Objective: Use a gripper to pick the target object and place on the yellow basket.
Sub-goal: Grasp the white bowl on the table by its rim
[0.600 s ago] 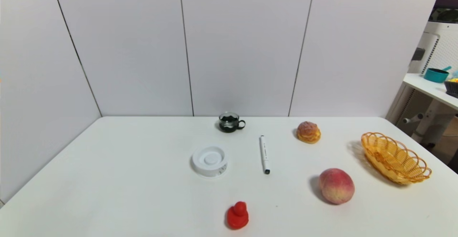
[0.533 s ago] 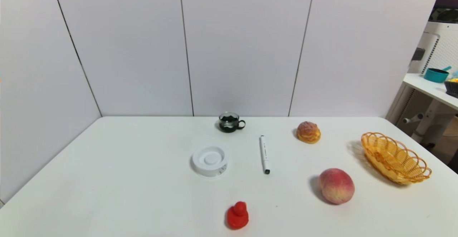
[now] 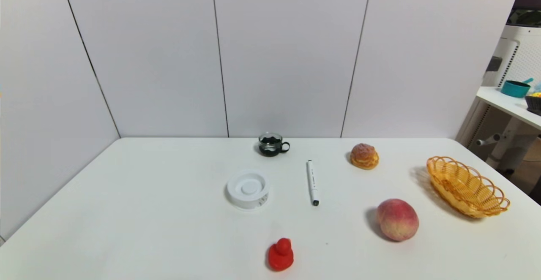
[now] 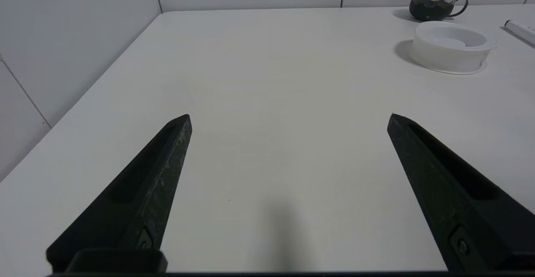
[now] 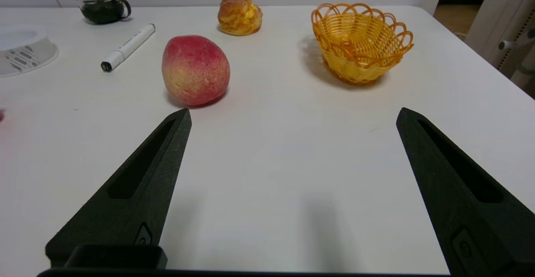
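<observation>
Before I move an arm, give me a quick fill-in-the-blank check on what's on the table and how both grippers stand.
1. The yellow basket holds ____ objects.
2. The white marker pen lies between the target object and the ____.
3. The left gripper and right gripper both have their fingers ____.
4. The object nearest the table's front edge is the red ____.

Missing words: no; peach; open; duck
</observation>
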`<act>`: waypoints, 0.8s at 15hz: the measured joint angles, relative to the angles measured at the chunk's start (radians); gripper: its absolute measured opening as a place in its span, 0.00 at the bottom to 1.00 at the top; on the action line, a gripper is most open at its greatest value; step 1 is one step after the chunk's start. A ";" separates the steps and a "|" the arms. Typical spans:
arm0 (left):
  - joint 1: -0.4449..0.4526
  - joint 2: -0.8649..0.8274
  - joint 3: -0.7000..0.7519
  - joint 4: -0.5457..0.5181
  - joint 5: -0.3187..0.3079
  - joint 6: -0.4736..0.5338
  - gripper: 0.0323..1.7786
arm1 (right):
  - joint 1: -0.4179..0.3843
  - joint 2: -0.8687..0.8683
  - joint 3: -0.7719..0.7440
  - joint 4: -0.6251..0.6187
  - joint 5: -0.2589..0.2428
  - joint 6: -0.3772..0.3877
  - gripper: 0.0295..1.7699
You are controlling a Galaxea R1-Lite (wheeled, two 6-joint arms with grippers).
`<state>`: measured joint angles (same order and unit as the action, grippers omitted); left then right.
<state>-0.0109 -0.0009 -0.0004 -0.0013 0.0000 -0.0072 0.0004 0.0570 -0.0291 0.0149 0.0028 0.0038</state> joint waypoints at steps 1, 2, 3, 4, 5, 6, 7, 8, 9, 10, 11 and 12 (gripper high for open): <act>0.000 0.000 0.000 0.000 0.000 0.000 0.95 | 0.000 0.024 -0.040 0.000 0.004 0.001 0.96; 0.000 0.000 0.000 0.000 0.000 0.000 0.95 | 0.003 0.055 -0.078 0.001 0.010 0.001 0.96; 0.000 0.000 0.000 0.000 0.000 0.000 0.95 | 0.012 0.107 -0.136 0.001 0.016 0.000 0.96; 0.000 0.000 0.000 0.000 0.000 0.000 0.95 | 0.026 0.167 -0.210 -0.001 0.022 -0.001 0.96; 0.000 0.000 0.000 0.000 0.000 0.000 0.95 | 0.045 0.236 -0.294 -0.005 0.024 -0.003 0.96; 0.000 0.000 0.000 0.000 0.000 0.000 0.95 | 0.075 0.320 -0.389 -0.007 0.026 -0.007 0.96; 0.000 0.000 0.000 0.000 0.000 0.000 0.95 | 0.112 0.407 -0.493 -0.007 0.028 -0.009 0.96; 0.000 0.000 0.000 0.000 0.000 0.000 0.95 | 0.147 0.482 -0.589 -0.010 0.028 -0.010 0.96; 0.000 0.000 0.000 0.000 0.000 0.000 0.95 | 0.200 0.571 -0.704 -0.010 0.028 -0.009 0.96; 0.000 0.000 0.000 0.000 0.000 0.000 0.95 | 0.254 0.654 -0.813 -0.010 0.027 -0.009 0.96; 0.000 0.000 0.000 0.000 0.000 0.000 0.95 | 0.308 0.740 -0.923 -0.008 0.029 -0.008 0.96; 0.000 0.000 0.000 0.000 0.000 0.000 0.95 | 0.364 0.833 -1.035 -0.004 0.034 -0.009 0.96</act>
<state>-0.0109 -0.0009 0.0000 -0.0009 0.0000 -0.0072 0.3645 0.8898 -1.0645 0.0104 0.0364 -0.0051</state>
